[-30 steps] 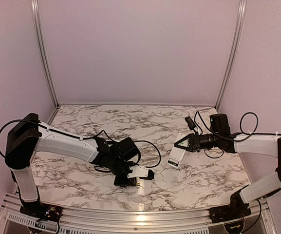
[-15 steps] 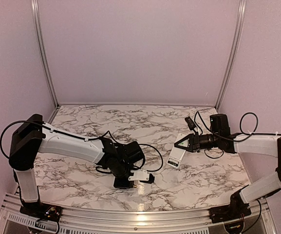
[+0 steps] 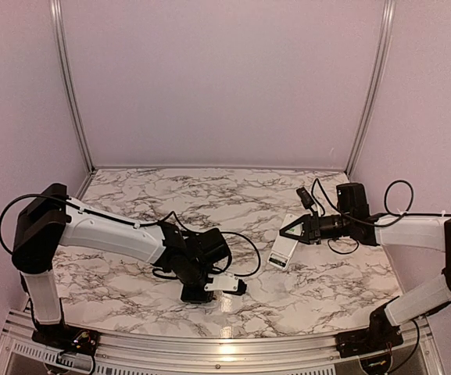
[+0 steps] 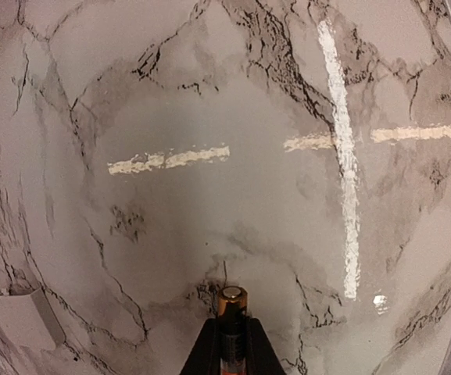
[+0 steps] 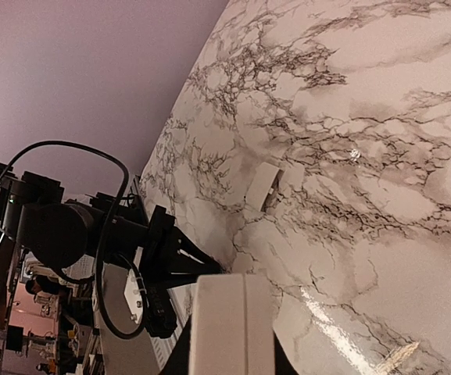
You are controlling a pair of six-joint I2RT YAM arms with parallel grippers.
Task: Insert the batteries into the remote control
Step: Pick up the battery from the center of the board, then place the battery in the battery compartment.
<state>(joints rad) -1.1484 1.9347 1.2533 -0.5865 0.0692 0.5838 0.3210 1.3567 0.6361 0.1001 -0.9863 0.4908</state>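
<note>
- While the left pincer (image 4: 231,341) pinches it from both sides, the small dark battery (image 4: 231,311) sticks out past the finger tips. Its gold end comes first and points sideways.
- This battery is well apart from the remote control (image 3: 283,251). It is on the left arm's side of the remote control and closer to the arm bases.
- The remote control is white and flat. It hangs on a slant, with its high end at the right pincer (image 3: 286,232).
- The right pincer is closed on that high end with one finger on each side, so it is narrow and holding the remote control.
- I cannot tell if the low end of the remote control touches the table.
- A small white cover (image 5: 263,186) lies on the table. It is apart from the remote control, on the side where the left arm is.
- Under the remote control the table is shiny, white with dark wiggly lines like stone.
</note>
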